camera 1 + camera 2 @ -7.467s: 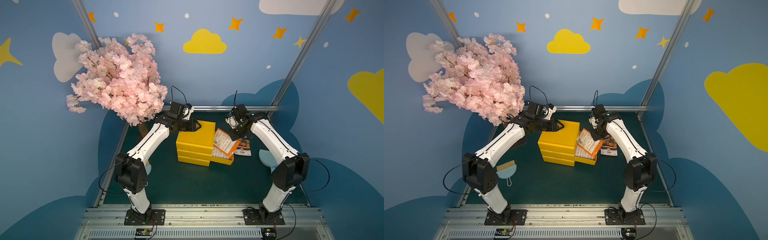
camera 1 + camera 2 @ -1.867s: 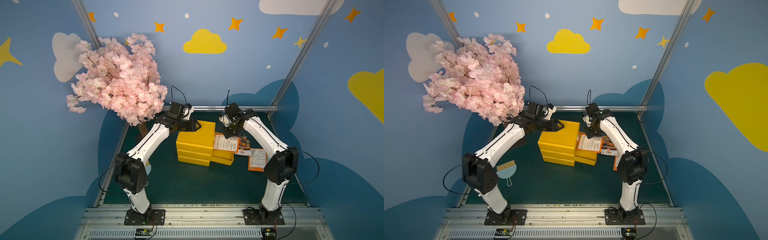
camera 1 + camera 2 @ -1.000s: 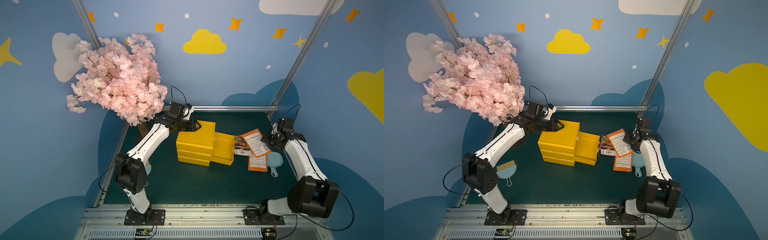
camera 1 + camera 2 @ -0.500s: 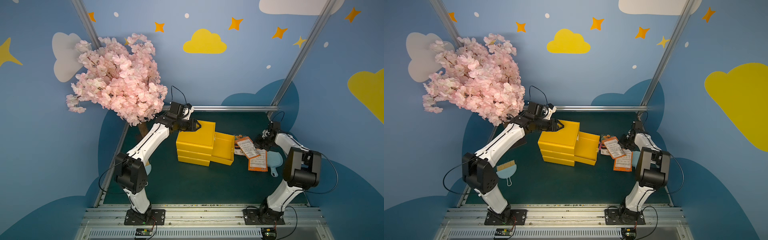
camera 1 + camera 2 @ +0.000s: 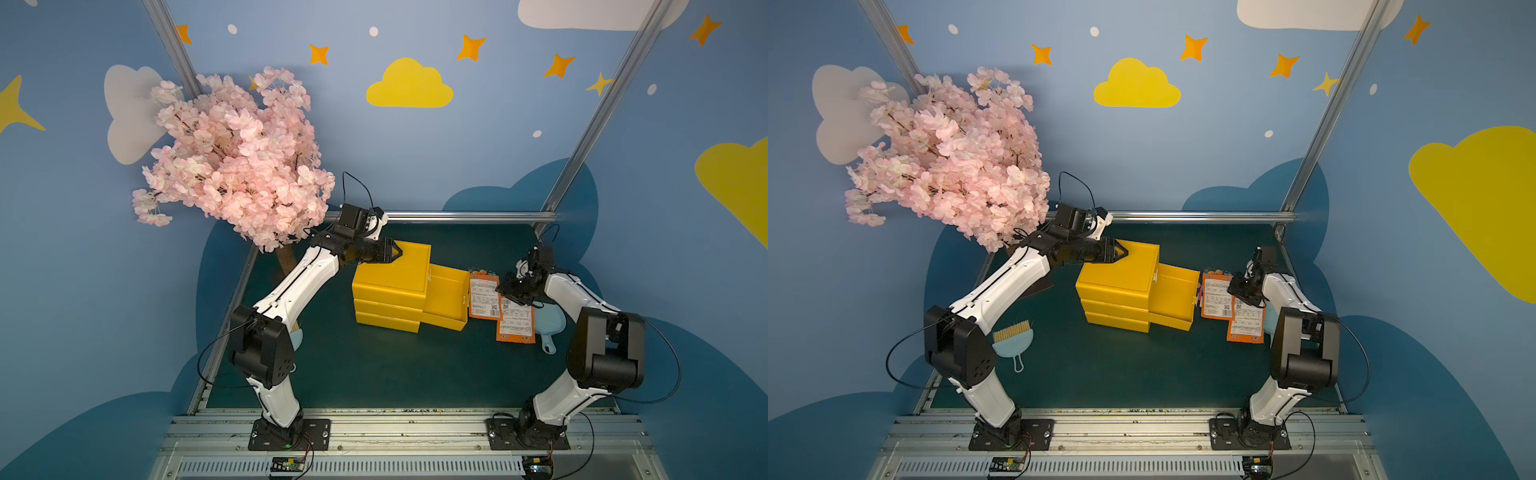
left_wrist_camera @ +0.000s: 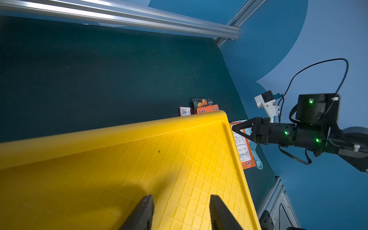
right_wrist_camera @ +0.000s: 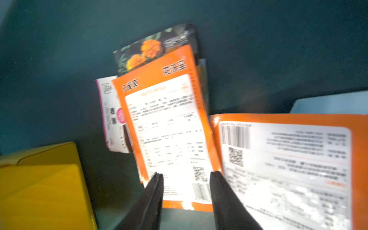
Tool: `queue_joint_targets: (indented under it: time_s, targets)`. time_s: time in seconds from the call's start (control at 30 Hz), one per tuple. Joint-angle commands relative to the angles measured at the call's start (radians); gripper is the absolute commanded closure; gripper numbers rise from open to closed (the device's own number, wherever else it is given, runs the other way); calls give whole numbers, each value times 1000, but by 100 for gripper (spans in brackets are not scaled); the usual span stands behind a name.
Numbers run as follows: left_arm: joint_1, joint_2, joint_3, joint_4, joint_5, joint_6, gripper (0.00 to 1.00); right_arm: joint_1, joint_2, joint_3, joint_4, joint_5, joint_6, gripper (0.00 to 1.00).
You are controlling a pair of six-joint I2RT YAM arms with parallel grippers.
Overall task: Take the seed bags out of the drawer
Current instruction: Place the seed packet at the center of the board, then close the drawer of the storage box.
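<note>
Whereas the right tool clenched a seed bag before, it now seemingly gapes; left tool stays parted.

In the right wrist view the fine print on the seed bags is blurred beyond reading, one orange bag runs past the picture's edge, and in a top view the dustpan lies partly hidden under a bag.

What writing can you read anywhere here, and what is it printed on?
"孔雀草": top strip of the orange seed bag, left wrist view.
"花沫里": heading beside it, readable in the right wrist view.
Fine print, barcodes and QR codes on the seed bags' white backs: blurred, unreadable.
Yellow drawer unit: no writing seen.
</note>
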State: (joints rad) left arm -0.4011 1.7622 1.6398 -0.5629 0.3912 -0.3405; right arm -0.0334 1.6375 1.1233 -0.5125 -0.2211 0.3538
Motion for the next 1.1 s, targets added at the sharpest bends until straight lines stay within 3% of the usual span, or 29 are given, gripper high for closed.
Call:
queue_joint_targets:
  time_s: [0.0,0.33,1.07]
  targets:
    - [-12,87,-86,-220,-55,-15,48,73,-77,-17,-40,5,-24,49]
    - [-15,72,-109,-214,-54,-17,48,198,-65,17,-51,-27,20,45]
    - [-18,57,-145,-198,-55,-20,48,326,94,84,175,-328,223,45]
